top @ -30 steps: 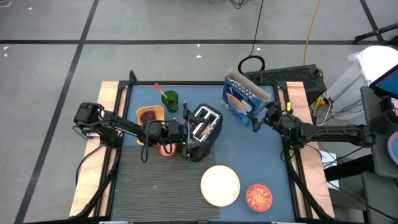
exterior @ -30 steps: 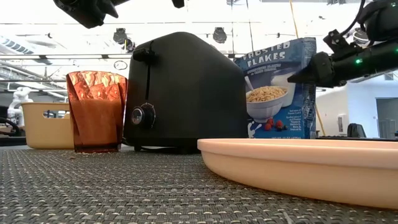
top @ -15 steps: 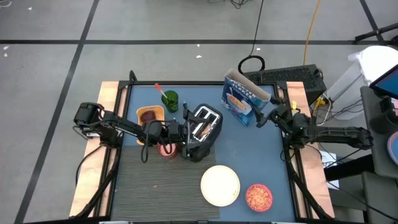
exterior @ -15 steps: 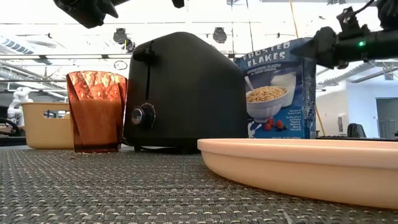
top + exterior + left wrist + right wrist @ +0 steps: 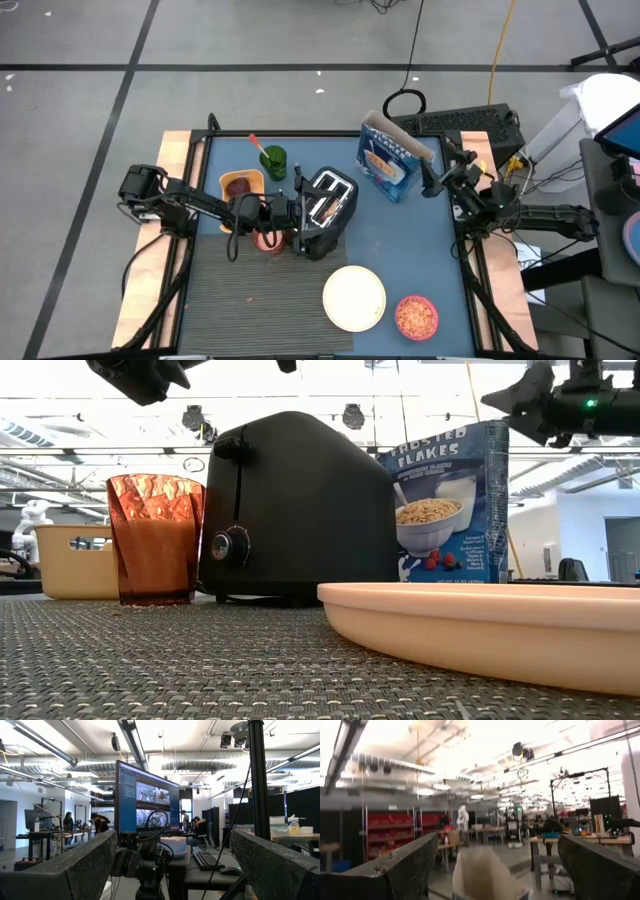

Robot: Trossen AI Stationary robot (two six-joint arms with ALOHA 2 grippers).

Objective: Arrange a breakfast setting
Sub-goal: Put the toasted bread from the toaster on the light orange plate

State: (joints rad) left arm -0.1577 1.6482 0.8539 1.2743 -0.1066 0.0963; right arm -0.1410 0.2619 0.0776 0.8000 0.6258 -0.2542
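Note:
The round cream plate lies near the table's front edge, and the pink bowl of cereal sits to its right. The red-handled spoon stands in a green cup at the far left. My left gripper hangs open over the toaster, its wrist above a reddish cup; its wrist view looks out into the room between the open fingers. My right gripper is open, raised beside the cereal box, whose open top shows between its fingers.
An orange square container sits left of the toaster. A ribbed dark mat covers the near left of the table. In the low view the plate's rim fills the foreground and the right gripper hangs above the box.
My right gripper has risen and tipped its fingers upward, drawing back a little from the cereal box toward the table's right edge. It has stayed open. The box stands where it was.

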